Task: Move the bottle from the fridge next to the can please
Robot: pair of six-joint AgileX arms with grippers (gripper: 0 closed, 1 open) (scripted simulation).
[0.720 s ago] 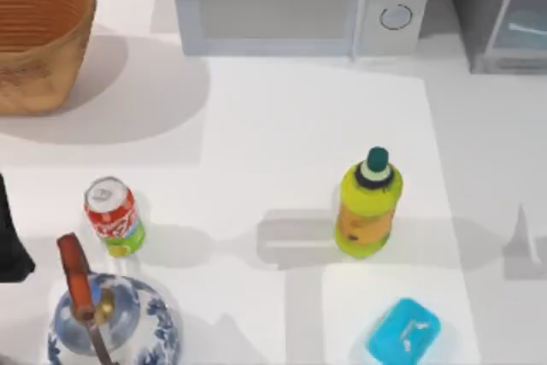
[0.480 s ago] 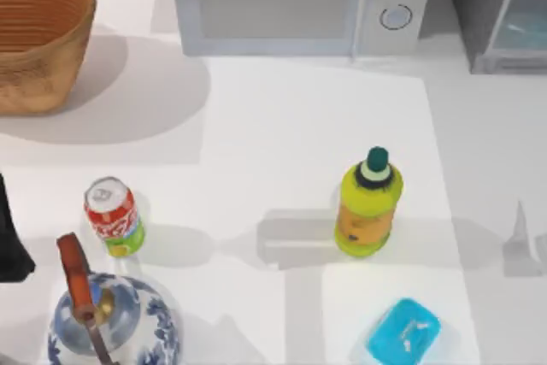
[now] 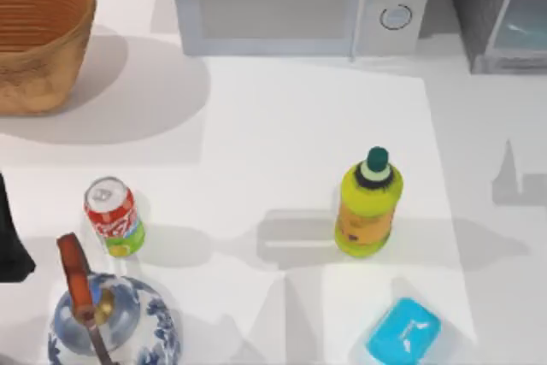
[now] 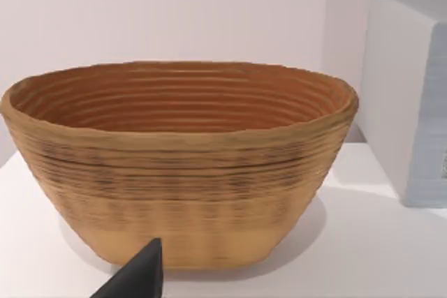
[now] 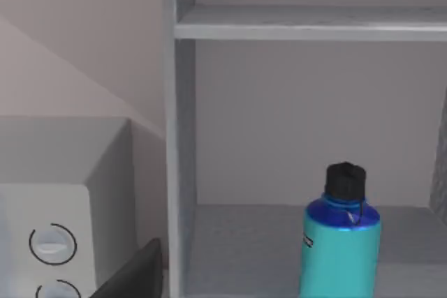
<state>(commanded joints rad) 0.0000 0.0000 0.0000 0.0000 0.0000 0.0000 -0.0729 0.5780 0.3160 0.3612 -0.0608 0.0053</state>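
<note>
Shadows at the table's right are shifting — the right arm is approaching the fridge (image 5: 183, 137); bottle (image 5: 341, 232) awaits reaching in. Finger state: cannot tell.

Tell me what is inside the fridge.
The teal bottle stands upright on the lower floor of the fridge, beneath a bare shelf. The space above that shelf is cut off from sight.

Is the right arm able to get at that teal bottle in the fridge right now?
Probably yes. In the right wrist view the bottle stands upright on the fridge floor, with nothing in front of it and the shelf well above its cap, so the approach looks free.
</note>
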